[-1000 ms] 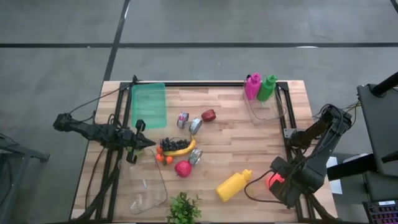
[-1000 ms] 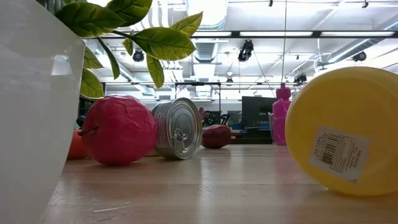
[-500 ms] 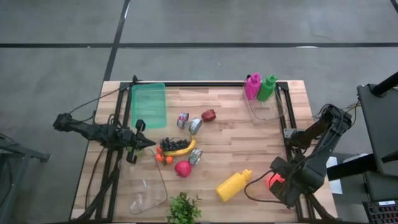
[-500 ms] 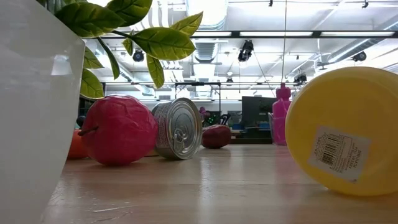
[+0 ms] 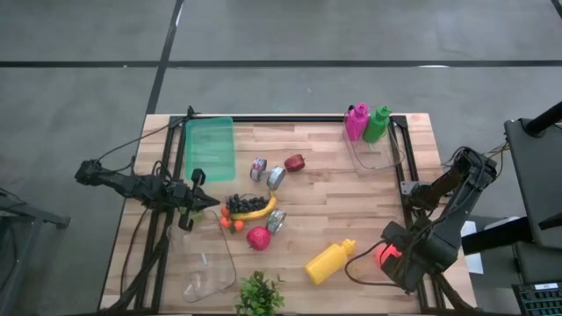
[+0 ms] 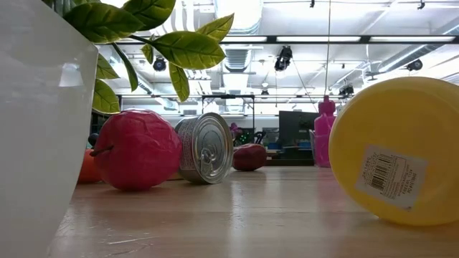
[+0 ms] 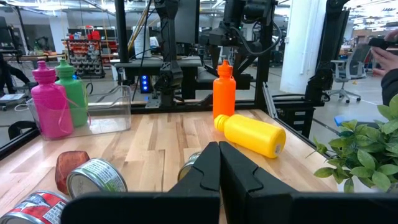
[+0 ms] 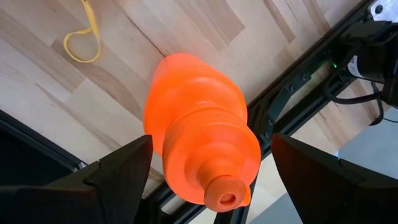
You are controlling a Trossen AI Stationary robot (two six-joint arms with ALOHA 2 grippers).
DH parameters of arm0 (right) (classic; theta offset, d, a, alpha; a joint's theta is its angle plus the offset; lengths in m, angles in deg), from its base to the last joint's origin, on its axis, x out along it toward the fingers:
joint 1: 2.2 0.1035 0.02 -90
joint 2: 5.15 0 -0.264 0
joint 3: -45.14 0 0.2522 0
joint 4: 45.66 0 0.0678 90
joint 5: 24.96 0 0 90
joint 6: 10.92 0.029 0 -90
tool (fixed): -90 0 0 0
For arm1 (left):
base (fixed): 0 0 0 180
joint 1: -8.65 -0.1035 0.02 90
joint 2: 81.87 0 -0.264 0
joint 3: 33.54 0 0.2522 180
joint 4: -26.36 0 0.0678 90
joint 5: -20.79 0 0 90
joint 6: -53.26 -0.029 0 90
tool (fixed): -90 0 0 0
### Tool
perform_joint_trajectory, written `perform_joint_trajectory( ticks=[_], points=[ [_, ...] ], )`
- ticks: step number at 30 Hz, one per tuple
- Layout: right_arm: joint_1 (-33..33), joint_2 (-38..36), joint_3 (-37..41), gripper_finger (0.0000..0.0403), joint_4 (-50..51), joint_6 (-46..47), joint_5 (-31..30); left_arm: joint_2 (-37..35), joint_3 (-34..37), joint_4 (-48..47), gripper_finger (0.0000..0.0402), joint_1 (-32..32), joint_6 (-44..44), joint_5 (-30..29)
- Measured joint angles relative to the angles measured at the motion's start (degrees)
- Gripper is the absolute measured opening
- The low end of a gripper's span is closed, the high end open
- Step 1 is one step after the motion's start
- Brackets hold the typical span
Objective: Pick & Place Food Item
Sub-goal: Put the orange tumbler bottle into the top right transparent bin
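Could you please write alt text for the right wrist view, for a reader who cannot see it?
An orange bottle stands at the wooden table's edge, seen from above, cap toward the camera, between the right hand's open fingers. A yellow rubber band lies on the wood beyond it.

Overhead, straight down on the whole wooden desk (image 5: 316,197). Low, level across it, hard against the lying yellow plastic bottle (image 6: 398,154). Left wrist: forward across the desk, same bottle farther off. Right wrist: down, close on an upright orange plastic bottle (image 8: 202,152).
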Motion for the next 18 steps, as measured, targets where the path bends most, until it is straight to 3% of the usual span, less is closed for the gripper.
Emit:
perform_joint_trajectory(
  ticks=[7, 18],
  points=[
    [0.00, 0.00, 0.00, 0.0317, 0.04, -0.57, 0.00, -0.02, 0.00, -0.02, 0.0000, 0.00, 0.00, 0.00],
    [0.00, -0.04, 0.02, 0.0210, 0.37, -0.85, 0.00, -0.02, 0.00, -0.02, 0.0000, 0.00, 0.00, 0.00]
  ],
)
